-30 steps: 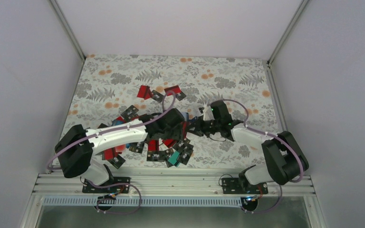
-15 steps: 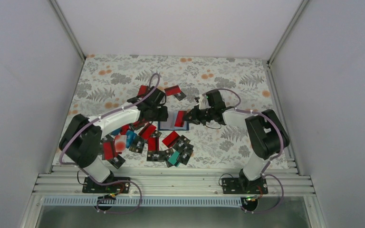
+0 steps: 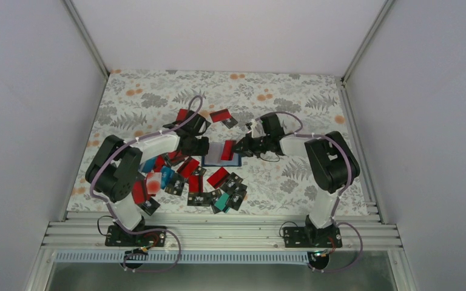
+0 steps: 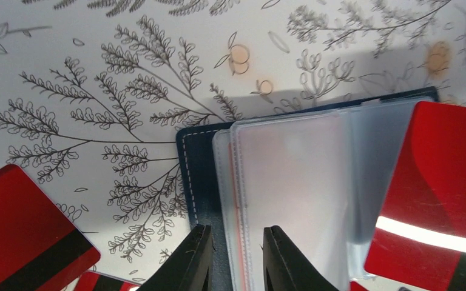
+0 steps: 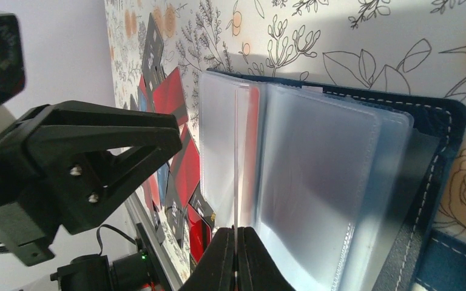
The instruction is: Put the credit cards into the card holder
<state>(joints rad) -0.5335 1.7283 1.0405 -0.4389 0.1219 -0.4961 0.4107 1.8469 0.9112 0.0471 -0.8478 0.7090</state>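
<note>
Left fingers (image 4: 191, 267), over the loose credit cards (image 3: 209, 191) a second ago, now straddle the edge of the card holder (image 4: 197, 163), narrowing; whether they grip yet I cannot tell. Right fingers (image 5: 221, 260) opposite stay clenched on the red card (image 4: 437, 182), holding it over the card holder.

At card holder (image 3: 214, 153): left arm (image 3: 151, 144), right arm (image 3: 295, 145) block sides; credit cards (image 3: 218, 177) crowd near; far table (image 3: 158, 97) free

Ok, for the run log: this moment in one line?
left pincer: straddling open navy-blue card holder edge, grip unclear | right pincer: shut on red card | red rectangular card: over holder
</note>
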